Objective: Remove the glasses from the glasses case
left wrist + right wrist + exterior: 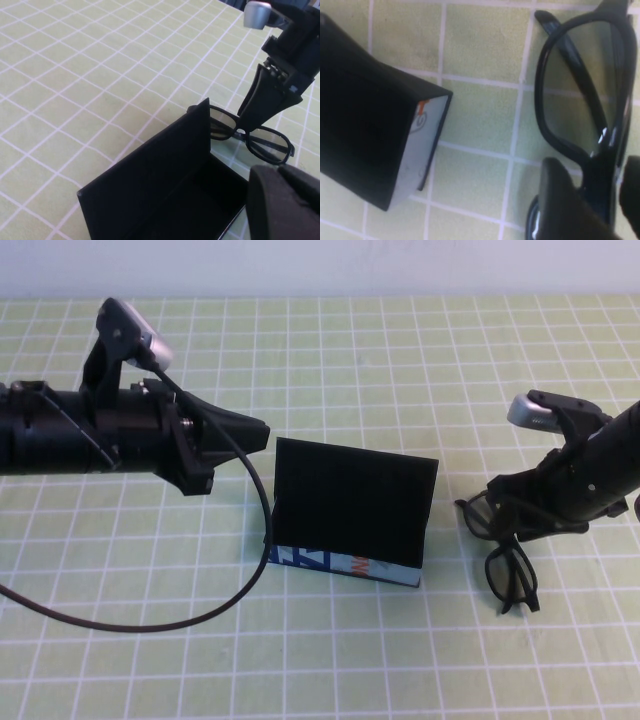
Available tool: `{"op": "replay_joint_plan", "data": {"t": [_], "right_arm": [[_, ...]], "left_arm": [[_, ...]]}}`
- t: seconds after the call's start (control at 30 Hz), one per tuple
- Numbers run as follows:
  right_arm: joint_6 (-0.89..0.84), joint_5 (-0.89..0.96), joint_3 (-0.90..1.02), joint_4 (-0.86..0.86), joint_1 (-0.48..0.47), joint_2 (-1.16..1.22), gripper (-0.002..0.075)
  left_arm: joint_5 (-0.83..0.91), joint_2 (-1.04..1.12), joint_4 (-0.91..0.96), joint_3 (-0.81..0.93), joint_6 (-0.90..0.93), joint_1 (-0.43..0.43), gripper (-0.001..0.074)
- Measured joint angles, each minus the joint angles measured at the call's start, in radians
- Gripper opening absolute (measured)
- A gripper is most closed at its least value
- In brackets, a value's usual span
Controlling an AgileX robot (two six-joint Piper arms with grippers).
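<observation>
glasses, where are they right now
In the high view the glasses lie on the mat on the robot's right, just beside the open glasses case, with the right gripper at their bridge; the left gripper hovers left of the case.

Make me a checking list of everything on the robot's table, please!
Surface: pale green table mat with a white grid.
Job's things: rectangular matte black glasses case stands open, lid raised, with a blue, white and orange front strip; inside looks empty in the left wrist view. Black plastic-framed glasses lie on the mat on the case's right side, apart from it.
Clutter: nothing seen.
Pincers: left pincer hovers beside the case's upper left corner, holding nothing; right pincer is open around the glasses at the bridge.
Cables: a black cable loops from the left arm across the mat.
Surroundings: a pale wall strip beyond the table's far edge.
</observation>
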Motion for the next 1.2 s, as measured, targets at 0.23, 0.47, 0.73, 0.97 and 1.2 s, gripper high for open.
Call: {"op": "replay_joint_plan", "data": {"t": [0.23, 0.47, 0.73, 0.97, 1.2], "right_arm": [[0.0, 0.056, 0.001, -0.03, 0.0, -0.064, 0.0272], [0.041, 0.204, 0.03, -0.056, 0.0, -0.29, 0.0175], [0.073, 0.278, 0.186, -0.084, 0.0, -0.708, 0.0077], [0.096, 0.282, 0.275, -0.114, 0.0, -1.131, -0.0003], [0.146, 0.276, 0.342, -0.15, -0.003, -1.433, -0.0015]], "left_arm": [[-0.009, 0.0, -0.002, 0.0, 0.005, 0.0, -0.0004], [-0.078, -0.014, -0.058, 0.0, -0.032, 0.0, -0.0004], [-0.143, -0.161, -0.069, 0.044, -0.111, 0.0, -0.0004], [-0.295, -0.462, -0.087, 0.236, -0.13, 0.0, -0.0004], [-0.425, -0.755, -0.127, 0.461, -0.13, 0.0, -0.0004]]}}
